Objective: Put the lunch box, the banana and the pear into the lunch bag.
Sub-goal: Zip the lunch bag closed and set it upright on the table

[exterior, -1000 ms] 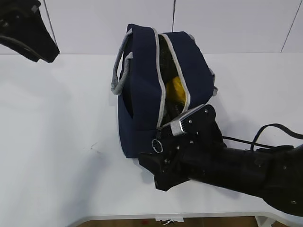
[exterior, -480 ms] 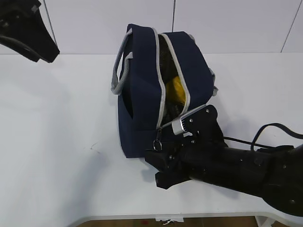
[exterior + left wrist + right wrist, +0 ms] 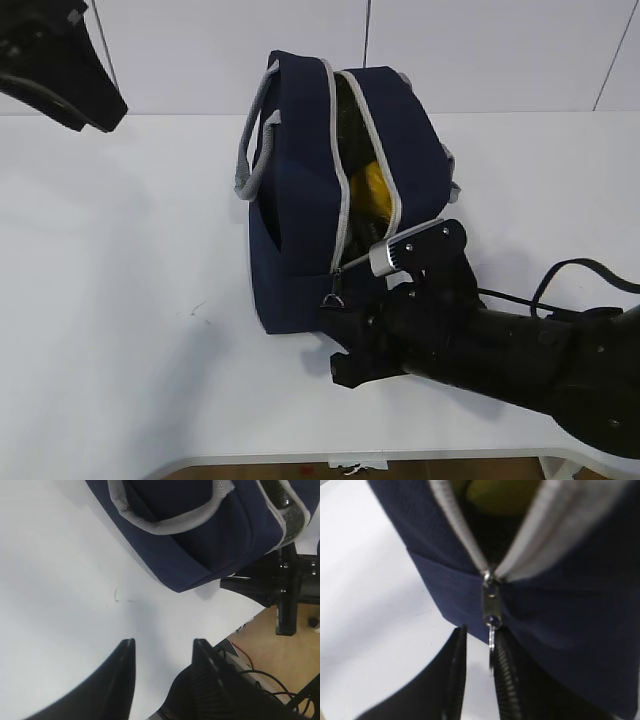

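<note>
A smooth white surface point(image 3: 120, 300) (with one tiny scratch point(image 3: 195, 311)) meets a white panelled wall point(image 3: 480, 50); the wooden floor point(image 3: 265, 645) shows below.

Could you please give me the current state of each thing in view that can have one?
lunch bag: standing on the table, zipper open along the top.
zipper pull: at the near end of the zipper, ring hanging between the right fingers.
yellow fruit: inside the bag, partly hidden.
right gripper: jaws narrowed around the ring; grip not certain.
left gripper: open, empty, above the table.
</note>
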You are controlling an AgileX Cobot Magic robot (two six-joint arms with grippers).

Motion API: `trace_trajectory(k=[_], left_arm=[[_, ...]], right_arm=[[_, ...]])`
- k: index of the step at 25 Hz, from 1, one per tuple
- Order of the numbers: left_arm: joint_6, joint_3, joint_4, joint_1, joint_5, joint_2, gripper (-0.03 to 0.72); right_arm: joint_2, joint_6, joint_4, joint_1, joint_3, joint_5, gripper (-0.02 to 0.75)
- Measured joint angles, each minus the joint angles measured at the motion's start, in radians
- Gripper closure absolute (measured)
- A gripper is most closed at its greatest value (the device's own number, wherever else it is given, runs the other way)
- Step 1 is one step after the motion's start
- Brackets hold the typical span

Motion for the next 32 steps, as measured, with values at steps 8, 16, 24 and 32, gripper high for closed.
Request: trace_trajectory(k=[8,16,24,32], left_arm=[[0.0,0.0,-0.028,0.0,0.0,0.0,0.4],[0.0,0.0,-0.045,0.0,0.0,0.0,0.4],[0.0,0.0,-0.069,0.0,0.0,0.0,0.4],[0.0,0.0,-0.069,0.0,0.0,0.0,0.4]], right_arm=[[0.0,0.001,0.037,0.0,0.0,0.003,0.722],[-0.03,0.001,0.038,0.0,0.0,0.039,0.737],[-0.166,0.001,0.035,0.0,0.0,0.16,0.737],[-0.337,0.001,0.035,0.0,0.0,0.276,0.737]])
